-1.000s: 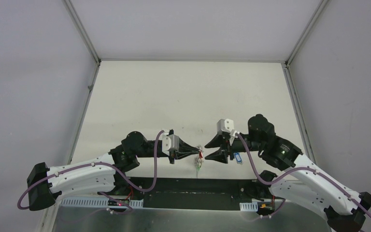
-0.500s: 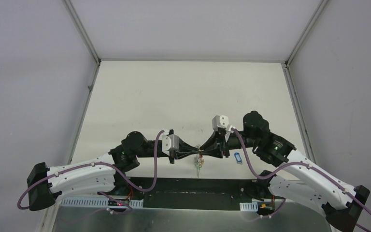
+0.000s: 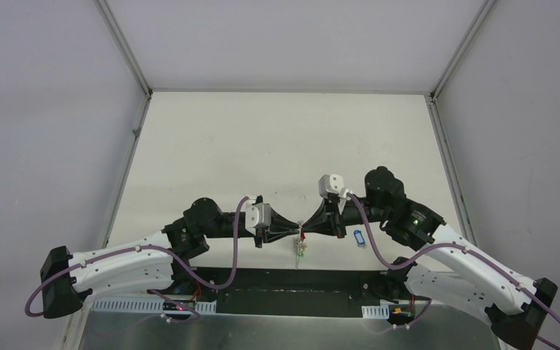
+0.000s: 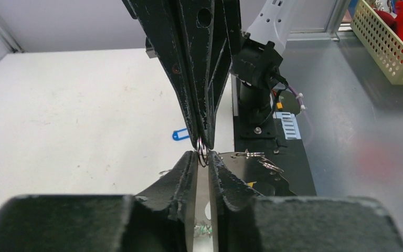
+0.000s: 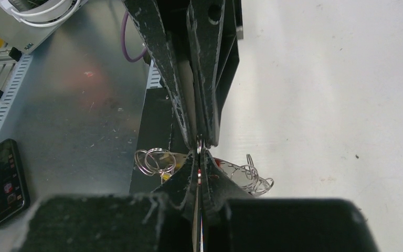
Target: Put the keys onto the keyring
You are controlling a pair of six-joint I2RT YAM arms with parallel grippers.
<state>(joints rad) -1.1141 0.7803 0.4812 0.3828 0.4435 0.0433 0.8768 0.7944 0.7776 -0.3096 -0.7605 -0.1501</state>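
Judging by how things lie, the job is partway through. A bunch showing red and green tags hangs just under the meeting claws at the near edge of the counter. Those keys seem to be gathered with the keyring, though the thin hoop itself is too fine to make out for sure. One blue-tagged key lies alone on the counter just beside the right arm, so at least that one is not yet on. Several loose silver rings dangle beside the claw tips.

Both arms reach inward, forearms low and nearly level, and meet tip to tip. The left claw is narrow, its jaws a sliver apart, with a small split ring caught between the tips. The right claw comes from the opposite side, fully closed, and pinches the upper part of that same ring. My guess is that the ring is being held by both sides for prying or handing over.
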